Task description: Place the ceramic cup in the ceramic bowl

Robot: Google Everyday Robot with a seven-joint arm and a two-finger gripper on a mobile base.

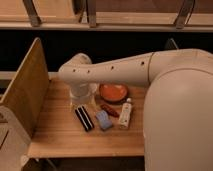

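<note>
Here, robot arm (115, 70) reaches across wood table (60, 136); gripper (83, 100) sits raised just beside orange ceramic bowl (113, 92), grip state can't tell. Nearby lies white tube bottle (125, 113).

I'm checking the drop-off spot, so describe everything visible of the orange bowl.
The ceramic bowl is shallow, round, glossy orange-red, upright and looks empty. It sits toward the back of the wooden table, its far rim partly hidden by the robot arm. The gripper hangs just left of it; a dark red oblong object lies close in front.
</note>
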